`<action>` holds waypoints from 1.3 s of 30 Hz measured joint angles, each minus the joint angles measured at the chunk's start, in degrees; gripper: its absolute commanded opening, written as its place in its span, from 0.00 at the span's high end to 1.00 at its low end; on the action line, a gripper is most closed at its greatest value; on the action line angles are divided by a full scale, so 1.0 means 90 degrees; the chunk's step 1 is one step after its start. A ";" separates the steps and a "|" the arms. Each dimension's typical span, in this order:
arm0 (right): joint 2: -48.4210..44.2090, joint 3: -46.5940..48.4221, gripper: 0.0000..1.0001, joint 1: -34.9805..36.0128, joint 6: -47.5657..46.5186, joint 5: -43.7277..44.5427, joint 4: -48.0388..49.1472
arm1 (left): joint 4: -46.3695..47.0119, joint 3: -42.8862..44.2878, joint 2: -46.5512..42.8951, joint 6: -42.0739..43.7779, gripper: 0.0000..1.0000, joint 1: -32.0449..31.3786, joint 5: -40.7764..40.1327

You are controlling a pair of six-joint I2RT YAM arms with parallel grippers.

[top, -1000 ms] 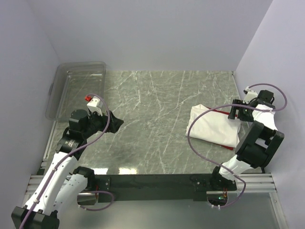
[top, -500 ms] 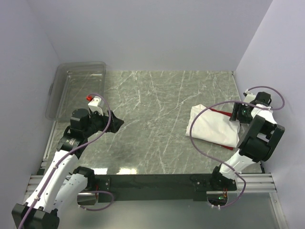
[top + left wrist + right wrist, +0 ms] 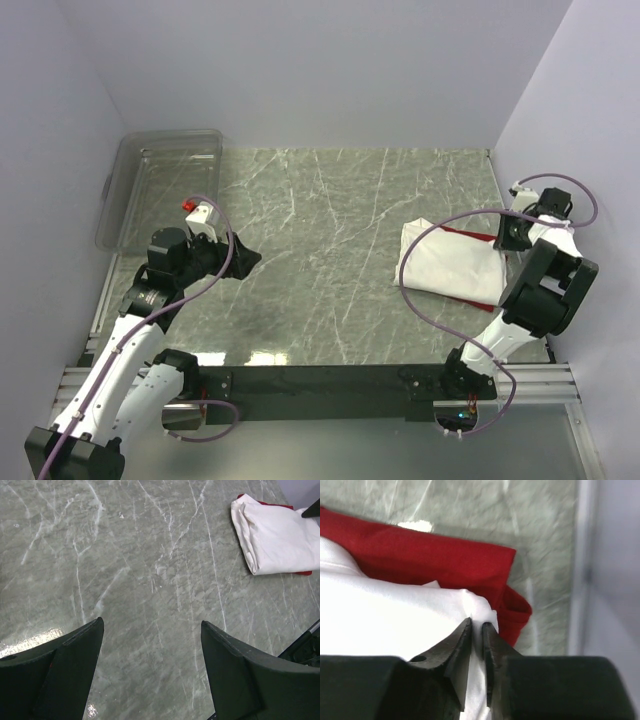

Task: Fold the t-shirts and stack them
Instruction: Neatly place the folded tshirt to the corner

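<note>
1. While it hangs over the marble table (image 3: 150,555), the left gripper (image 3: 151,625) is wide open, nothing in it
2. Far right, the white t-shirt (image 3: 450,268) lies folded on top of the red t-shirt (image 3: 435,560)
3. There the right gripper (image 3: 476,626) is pinched nearly closed on the white one's corner

Plain pale lilac walls (image 3: 320,70) enclosed a grey-green, white-veined marble-patterned desk (image 3: 320,230) on three sides; a bright glare patch lay near its front edge.

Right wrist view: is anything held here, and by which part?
The right gripper is pinched on the white t-shirt, at a corner of its folded edge lying over the red t-shirt. The left gripper stands open and holds nothing.
</note>
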 measured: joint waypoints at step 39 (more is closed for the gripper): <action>-0.6574 -0.1491 0.02 0.1324 0.0865 0.0175 0.0000 | -0.0180 0.0000 -0.0777 -0.0646 0.01 0.0000 -0.1923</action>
